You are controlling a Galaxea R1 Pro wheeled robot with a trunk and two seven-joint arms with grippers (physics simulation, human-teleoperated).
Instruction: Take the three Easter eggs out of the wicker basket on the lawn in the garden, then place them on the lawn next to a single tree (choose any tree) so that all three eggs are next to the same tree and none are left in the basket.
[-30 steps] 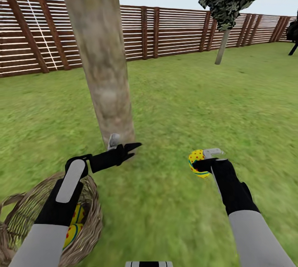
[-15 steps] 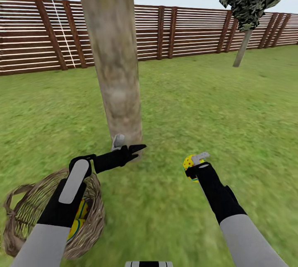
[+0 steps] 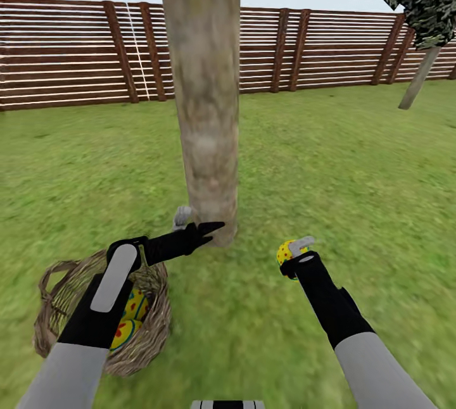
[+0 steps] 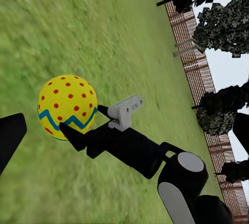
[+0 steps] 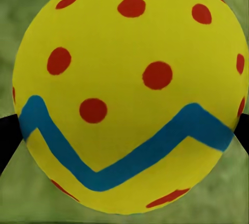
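The tree's thick pale trunk [image 3: 206,111] rises from the lawn [image 3: 354,168] straight ahead. My right gripper [image 3: 290,254] is shut on a yellow Easter egg [image 3: 284,251] with red dots and a blue zigzag, held low over the grass right of the trunk's foot. That egg [image 5: 124,94] sits between the black fingers [image 5: 7,141] in the right wrist view, and the left wrist view shows the same egg [image 4: 67,104] in the right gripper [image 4: 70,125]. My left gripper [image 3: 197,224] is open and holds nothing, close to the trunk's base. The wicker basket [image 3: 60,289] holds two eggs [image 3: 130,317] under my left forearm.
A brown slatted fence [image 3: 76,54] closes the garden behind the trunk. A dark-leaved tree with a thin leaning trunk [image 3: 418,80] stands at the far right. Open grass spreads to the right of the trunk and in front of me.
The whole view has swung, so trunk, basket and fence sit further right in the picture. My right gripper with the egg now hangs closer to the trunk's foot. The left gripper keeps its pose.
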